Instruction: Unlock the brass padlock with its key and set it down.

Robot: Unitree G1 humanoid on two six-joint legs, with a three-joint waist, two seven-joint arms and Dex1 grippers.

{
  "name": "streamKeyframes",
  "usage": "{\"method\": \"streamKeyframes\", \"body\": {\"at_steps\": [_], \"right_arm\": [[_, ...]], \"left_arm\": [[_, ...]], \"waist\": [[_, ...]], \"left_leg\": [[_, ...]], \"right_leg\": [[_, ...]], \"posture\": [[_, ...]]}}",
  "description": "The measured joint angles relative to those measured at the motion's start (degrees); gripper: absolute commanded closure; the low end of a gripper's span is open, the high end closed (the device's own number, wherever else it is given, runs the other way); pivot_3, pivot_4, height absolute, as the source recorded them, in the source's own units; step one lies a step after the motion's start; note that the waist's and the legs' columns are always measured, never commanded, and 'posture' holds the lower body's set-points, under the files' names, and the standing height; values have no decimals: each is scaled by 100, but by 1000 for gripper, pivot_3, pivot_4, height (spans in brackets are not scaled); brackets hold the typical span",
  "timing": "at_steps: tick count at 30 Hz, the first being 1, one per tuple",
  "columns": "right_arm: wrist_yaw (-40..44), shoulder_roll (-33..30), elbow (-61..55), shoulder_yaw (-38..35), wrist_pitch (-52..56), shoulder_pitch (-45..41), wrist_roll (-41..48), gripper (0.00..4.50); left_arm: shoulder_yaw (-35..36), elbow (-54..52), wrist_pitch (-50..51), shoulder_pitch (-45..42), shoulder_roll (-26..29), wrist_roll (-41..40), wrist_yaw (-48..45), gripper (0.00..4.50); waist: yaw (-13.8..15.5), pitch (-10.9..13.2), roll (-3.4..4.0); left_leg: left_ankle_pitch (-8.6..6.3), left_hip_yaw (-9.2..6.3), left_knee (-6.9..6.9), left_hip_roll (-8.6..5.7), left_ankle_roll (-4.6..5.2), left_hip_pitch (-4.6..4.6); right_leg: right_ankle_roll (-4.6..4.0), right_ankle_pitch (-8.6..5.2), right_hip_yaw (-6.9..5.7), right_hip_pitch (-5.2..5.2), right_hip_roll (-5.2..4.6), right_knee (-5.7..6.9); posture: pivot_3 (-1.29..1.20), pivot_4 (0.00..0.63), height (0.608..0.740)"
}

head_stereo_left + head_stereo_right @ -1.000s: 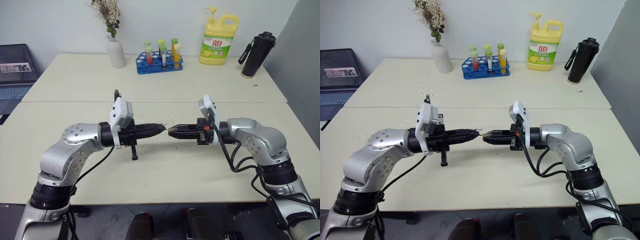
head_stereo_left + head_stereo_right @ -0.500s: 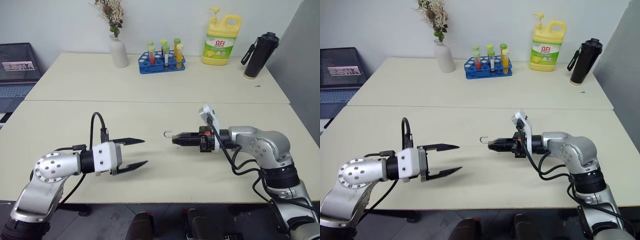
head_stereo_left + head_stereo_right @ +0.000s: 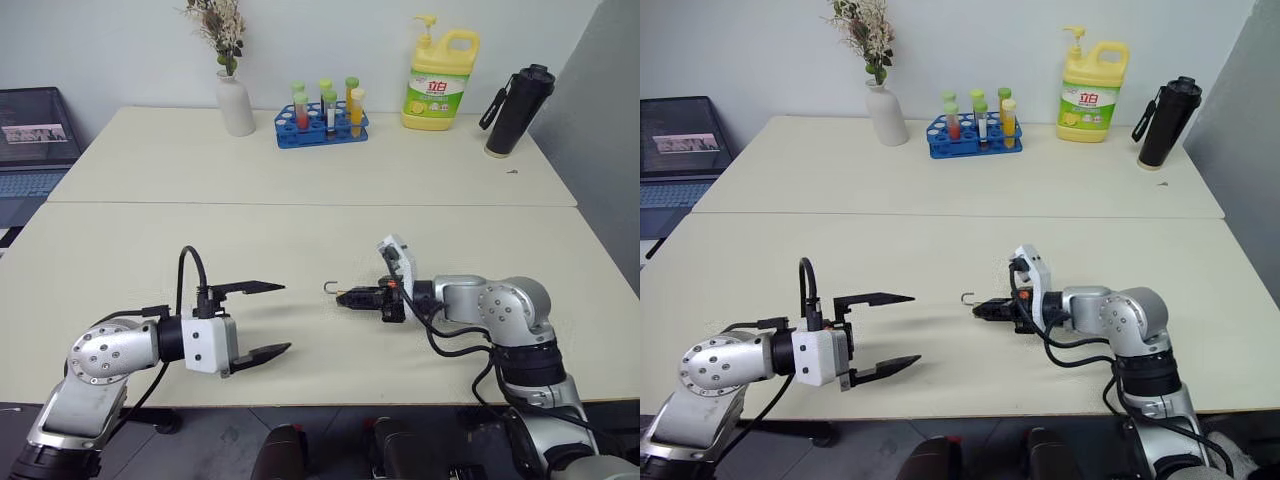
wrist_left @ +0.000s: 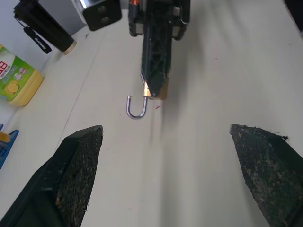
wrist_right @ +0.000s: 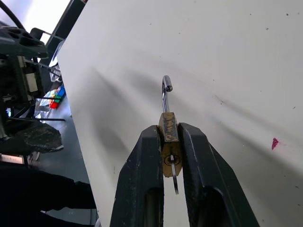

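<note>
The brass padlock (image 5: 168,135) is pinched between the fingers of the right gripper (image 3: 345,298) just above the near table (image 3: 330,240), its silver shackle (image 4: 136,107) swung open and pointing outward, while the left gripper (image 3: 268,318) is held apart nearby, fingers spread wide and empty.

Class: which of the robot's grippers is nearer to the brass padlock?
Right. The right gripper is shut on the brass padlock, its shackle hanging open. The left gripper stands open, apart from it across the table.
</note>
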Motion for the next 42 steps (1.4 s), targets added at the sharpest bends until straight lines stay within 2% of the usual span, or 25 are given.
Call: {"method": "streamKeyframes", "body": {"at_steps": [13,21,26,29,32,36,42], "right_arm": [[-504,354,548,-22,-13,101,-383,4315],[-546,387,473,-110,59,81,-312,1664],[-471,-4,-30,-134,184,208,-254,42],[-338,-437,-307,-194,195,362,-195,16],[108,-1424,-616,14,-356,650,-397,16],[1437,-2705,-758,608,-2527,1177,-1356,16],[2675,-2935,-627,708,-5134,1476,-2126,16]], "left_arm": [[-278,-4,313,-110,3,-10,-39,0],[-400,-8,367,-129,-23,-7,-13,0],[-454,-16,430,-138,-25,-8,-10,0],[-472,-57,700,-140,-25,-104,10,0],[-395,-163,1338,-128,-22,-350,160,0],[-150,-557,2471,89,232,-710,302,0],[92,-1143,3348,421,495,-982,380,0]], "waist": [[-8,0,0],[-2,-1,0],[23,-2,-2],[28,-3,-2],[29,-2,-2],[-14,2,-1],[-75,5,-1]], "left_leg": [[0,1,-1,1,0,1],[0,-1,0,0,0,3],[0,-2,2,-8,0,2],[0,-4,2,-9,0,2],[0,-5,2,-12,1,2],[0,-3,-4,-1,1,4],[-1,-9,-5,14,0,7]], "right_leg": [[1,0,1,-1,2,0],[2,0,0,3,2,1],[5,-1,-2,7,-3,-2],[5,-1,-3,10,-4,-4],[7,-2,-3,10,-7,-7],[6,-4,-3,4,1,-8],[3,-6,-5,3,22,-2]], "posture": [[0,150,740],[0,150,740],[0,150,740],[0,150,740],[0,150,740],[0,150,740],[0,150,740]]}}
